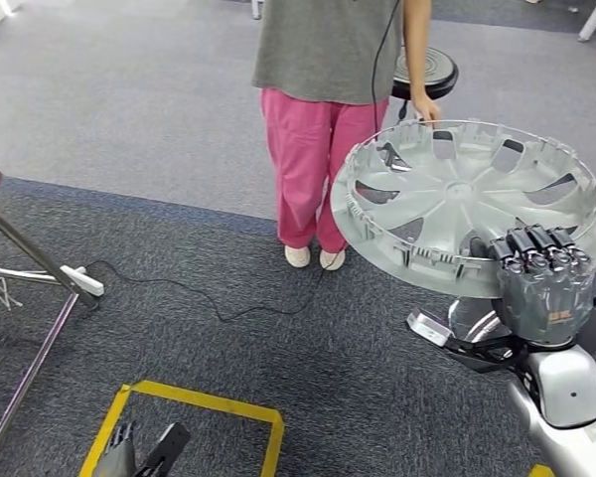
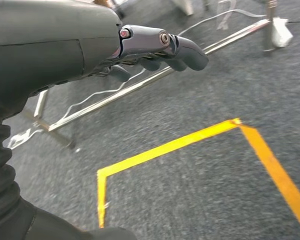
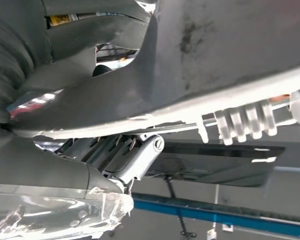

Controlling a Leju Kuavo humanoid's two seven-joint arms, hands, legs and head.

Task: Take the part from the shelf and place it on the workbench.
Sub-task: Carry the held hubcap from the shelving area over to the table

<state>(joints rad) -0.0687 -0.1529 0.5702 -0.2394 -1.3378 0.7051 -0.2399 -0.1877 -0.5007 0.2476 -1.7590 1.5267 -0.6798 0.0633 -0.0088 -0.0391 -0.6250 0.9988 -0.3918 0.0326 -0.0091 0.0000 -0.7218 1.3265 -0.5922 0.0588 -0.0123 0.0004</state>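
Note:
The part is a large silver wheel cover (image 1: 467, 204), held level in the air at the right of the head view. My right hand (image 1: 538, 273) grips its near rim, dark fingers hooked over the edge. In the right wrist view the cover's grey underside (image 3: 201, 60) spans the picture, with my right hand (image 3: 129, 157) pressed against it from beneath. A person in pink trousers (image 1: 314, 149) stands just behind the cover, one hand (image 1: 427, 107) at its far rim. My left hand (image 1: 141, 452) hangs low over the floor, fingers (image 2: 171, 50) stretched out and holding nothing.
Yellow tape (image 1: 205, 407) marks a square on the dark carpet below my left hand. A metal frame leg (image 1: 33, 253) and a white cable end (image 1: 81, 280) lie at the left. A black cable (image 1: 205, 298) crosses the floor. A round black stool (image 1: 426, 72) stands behind the person.

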